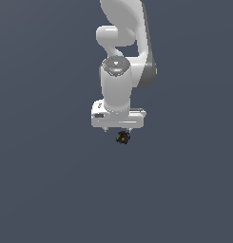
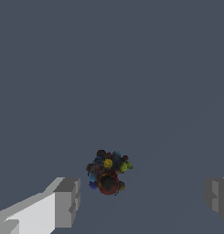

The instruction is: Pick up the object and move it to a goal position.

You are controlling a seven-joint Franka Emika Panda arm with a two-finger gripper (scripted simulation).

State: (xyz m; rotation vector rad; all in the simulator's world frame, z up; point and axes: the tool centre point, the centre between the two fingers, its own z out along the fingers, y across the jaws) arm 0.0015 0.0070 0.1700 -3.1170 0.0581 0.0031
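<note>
1. In the wrist view I see 1 light finger [image 2: 63, 201] on one side, squared toward the middle, so its pad faces what I want to grip.
2. Between the pads sits the object [image 2: 108, 172], a dark lump with yellow, blue and reddish specks, touching neither pad (much nearer the left one, I judge, so that one would meet it first).
3. The other finger [image 2: 218, 197] stands well apart; the tool [image 1: 117, 129] is spread wide and grips nothing.
4. In the exterior view the object sits just under the tool, a little toward that view's right.
</note>
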